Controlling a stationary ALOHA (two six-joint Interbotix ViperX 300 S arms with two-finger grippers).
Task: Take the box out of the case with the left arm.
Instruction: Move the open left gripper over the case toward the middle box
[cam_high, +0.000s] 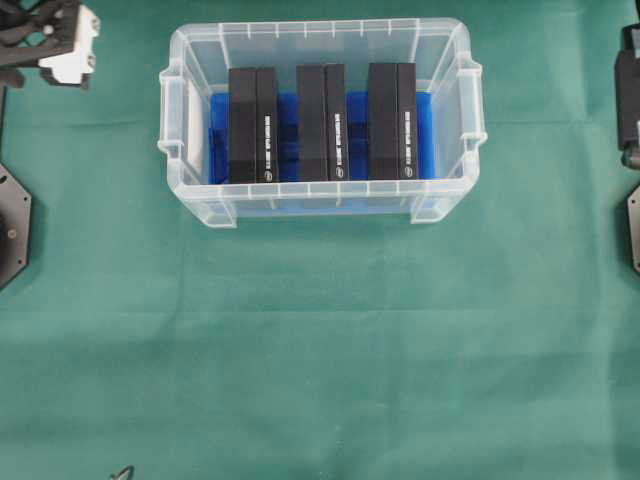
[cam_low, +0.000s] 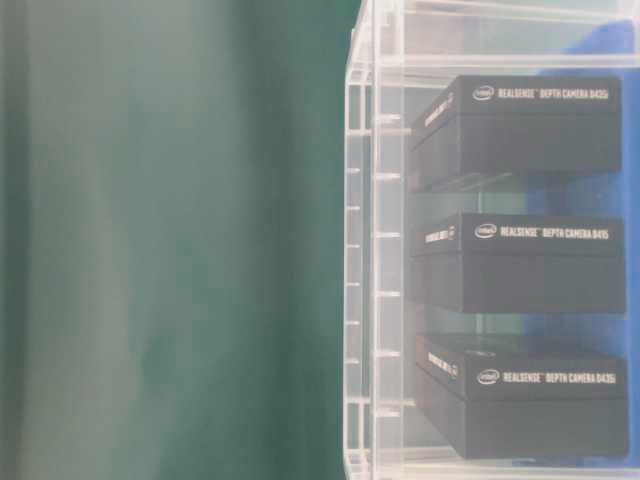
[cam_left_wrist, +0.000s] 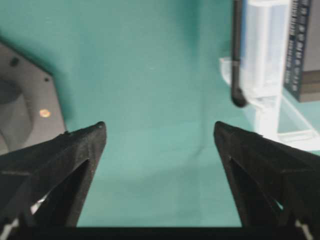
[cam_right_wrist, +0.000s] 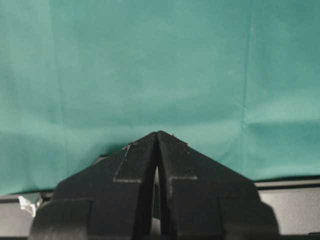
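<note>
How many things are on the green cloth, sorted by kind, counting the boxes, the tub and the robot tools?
Black boxes, standing side by side in the case: 3
Clear plastic case with blue lining: 1
Robot tools: 2, the left tool open over the cloth, the right tool shut
Total: 6

Clear case (cam_high: 318, 205) lined bright blue, three black boxes (cam_high: 322, 122) with white lettering, green cloth (cam_high: 320, 340) over the bench.
</note>
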